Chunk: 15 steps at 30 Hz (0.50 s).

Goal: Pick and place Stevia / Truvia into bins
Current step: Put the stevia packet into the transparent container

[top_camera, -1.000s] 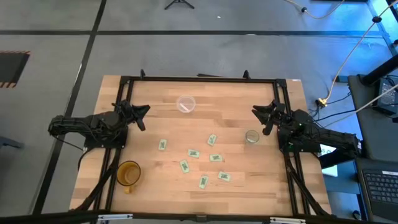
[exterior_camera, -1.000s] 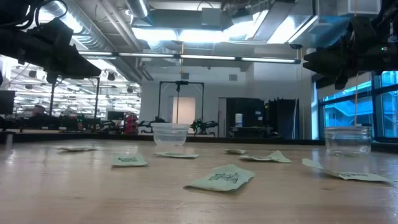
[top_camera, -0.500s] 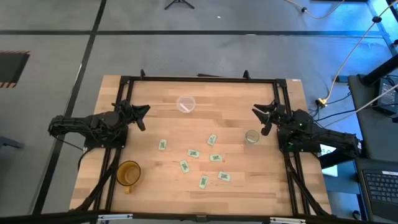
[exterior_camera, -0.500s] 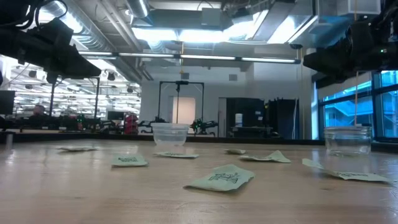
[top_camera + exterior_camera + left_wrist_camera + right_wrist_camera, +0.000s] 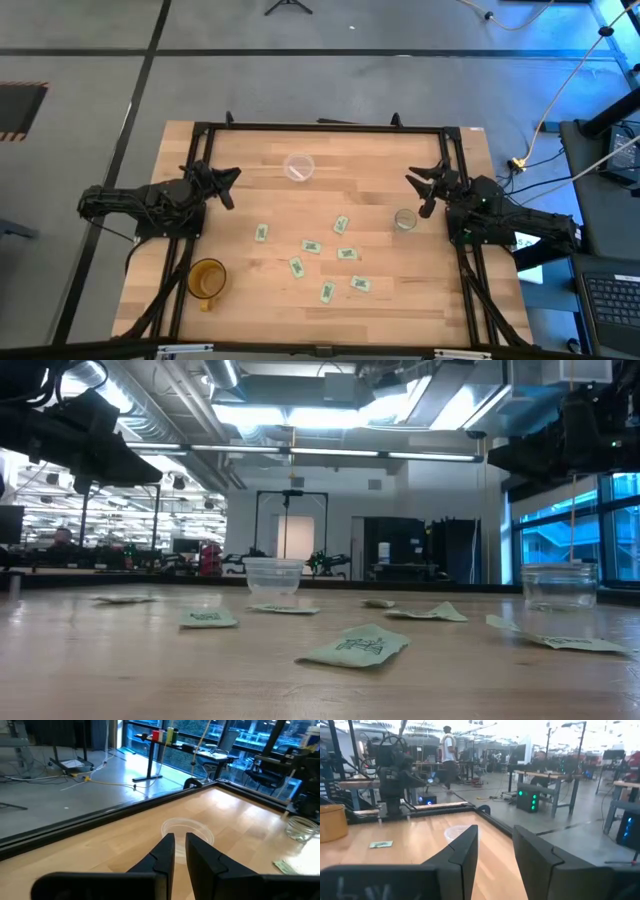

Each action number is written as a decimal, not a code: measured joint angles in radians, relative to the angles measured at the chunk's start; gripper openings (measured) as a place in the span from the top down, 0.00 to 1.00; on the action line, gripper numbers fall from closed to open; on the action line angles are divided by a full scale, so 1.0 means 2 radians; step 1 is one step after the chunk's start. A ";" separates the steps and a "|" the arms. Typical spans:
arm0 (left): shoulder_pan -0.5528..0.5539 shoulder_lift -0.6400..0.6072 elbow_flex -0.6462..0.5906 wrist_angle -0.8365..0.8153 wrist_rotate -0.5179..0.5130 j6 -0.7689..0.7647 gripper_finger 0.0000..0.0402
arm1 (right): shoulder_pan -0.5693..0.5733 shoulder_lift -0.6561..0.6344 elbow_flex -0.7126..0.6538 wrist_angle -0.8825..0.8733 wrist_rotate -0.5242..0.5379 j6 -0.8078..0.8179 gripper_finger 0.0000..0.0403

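Note:
Several white-and-green Stevia sachets (image 5: pixel 311 245) lie flat and scattered across the middle of the table, between the two arms. In the low view the nearest one (image 5: pixel 355 647) lies in front. The wider whitish cup (image 5: pixel 299 167) stands toward the far edge, and the smaller glassy cup (image 5: pixel 405 219) stands right of the sachets, close to my right gripper. My left gripper (image 5: pixel 232 186) hovers at the table's left, its fingers a narrow gap apart (image 5: pixel 181 837). My right gripper (image 5: pixel 418 192) hovers at the right, open (image 5: pixel 495 832). Both are clear of everything.
An amber mug with a handle (image 5: pixel 207 278) stands near the table's near-left corner. A dark frame (image 5: pixel 320 127) runs along the far edge and both sides. Bare wood lies between the wide cup and the sachets. A person (image 5: pixel 449 750) walks in the room beyond.
In the low view my right gripper has turned a little in place. The sachets and cups have not moved.

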 joint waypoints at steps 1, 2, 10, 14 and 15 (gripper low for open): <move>0.000 0.000 0.000 0.000 0.000 0.000 0.90 | 0.000 0.000 0.000 0.006 0.000 -0.002 0.68; 0.000 0.000 0.000 0.000 0.000 0.000 0.90 | 0.000 0.000 0.000 0.016 0.000 -0.001 0.68; 0.000 0.000 0.000 0.003 0.000 0.000 0.90 | 0.000 0.003 0.008 0.061 0.005 0.043 0.68; 0.000 0.000 0.000 0.003 0.000 0.000 0.89 | 0.000 0.028 0.050 0.061 0.003 0.000 0.68; 0.000 0.000 0.000 0.003 0.000 0.000 0.89 | 0.000 0.039 0.066 0.062 0.003 -0.017 0.68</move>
